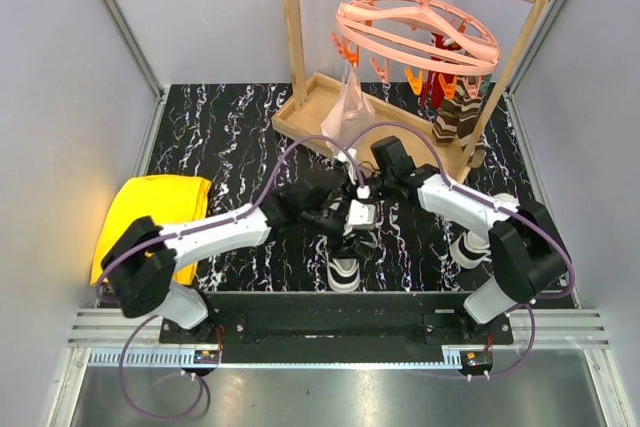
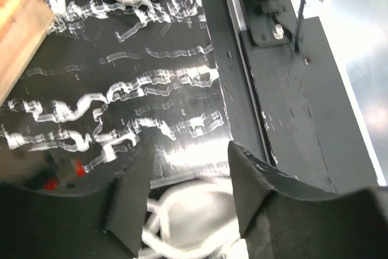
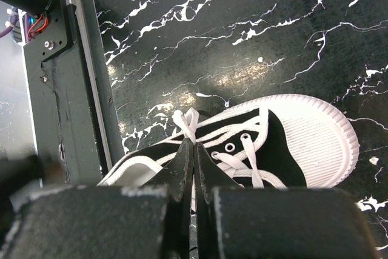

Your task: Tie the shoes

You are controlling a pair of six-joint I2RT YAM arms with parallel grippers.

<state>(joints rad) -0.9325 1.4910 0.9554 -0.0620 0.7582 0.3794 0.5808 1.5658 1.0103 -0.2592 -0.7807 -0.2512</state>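
Top external view: the left arm [image 1: 220, 227] stretches from its base at the near left corner diagonally toward the middle of the black, white-veined marble-pattern tabletop [image 1: 220, 127]. The right arm [image 1: 470, 207] folds in from the near right. The two wrists meet head to head above a small black low-top sneaker with white trim [image 1: 345, 269], one end of which shows just nearer the bases. The second sneaker [image 1: 468, 247] lies beside the right arm's elbow, partly hidden by it.

In the left wrist view the left jaws stand open, the black fingers [image 2: 130, 204] well apart and angled down at the tabletop. A blurred bunch of white laces [image 2: 194, 210] lies in the gap beneath them; whether anything touches, I cannot tell.

In the right wrist view the right jaws are pressed fully together on a white lace [image 3: 187, 122] – its loop pokes out just past the fingertips, over the sneaker's black-edged throat. That sneaker's ribbed white toe cap sits flat on the tabletop, away from the dark base rail [image 3: 73, 89].
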